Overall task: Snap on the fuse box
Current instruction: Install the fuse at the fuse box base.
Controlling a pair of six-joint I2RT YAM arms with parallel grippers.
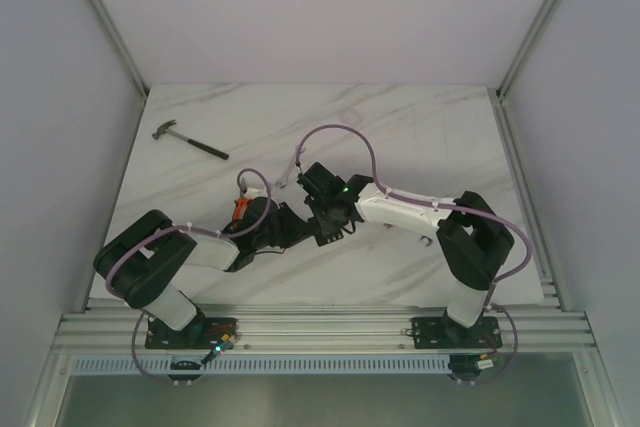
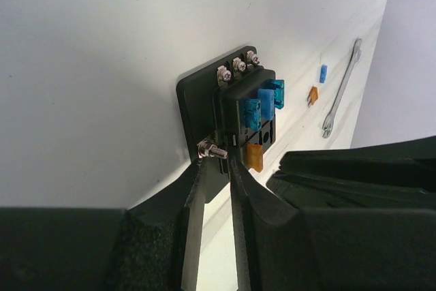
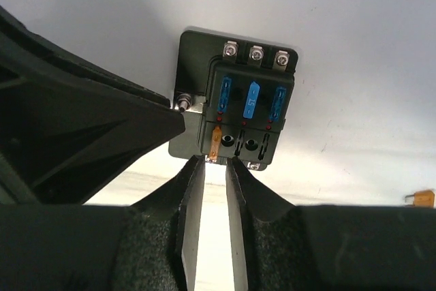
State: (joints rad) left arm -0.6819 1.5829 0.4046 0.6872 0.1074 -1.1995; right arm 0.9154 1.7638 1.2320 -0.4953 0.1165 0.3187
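Note:
The fuse box point(image 3: 238, 100) is a small black block on a black backing plate, with three blue fuses in its upper row and one amber fuse point(image 3: 216, 142) in the lower row. My left gripper point(image 2: 216, 163) is shut on the edge of the plate of the fuse box point(image 2: 238, 110), beside a side screw. The right gripper point(image 3: 214, 161) stands slightly open. Its tips are at the box's near edge, just under the amber fuse, with nothing between them. From above, both grippers point(image 1: 295, 222) point(image 1: 325, 209) meet at mid-table and hide the box.
A hammer point(image 1: 190, 140) lies at the far left of the marble table. A wrench point(image 2: 340, 90) lies beyond the box, with a loose blue fuse point(image 2: 323, 73) and a loose amber fuse point(image 2: 313, 95) beside it. Another loose amber fuse point(image 3: 424, 198) shows at the right.

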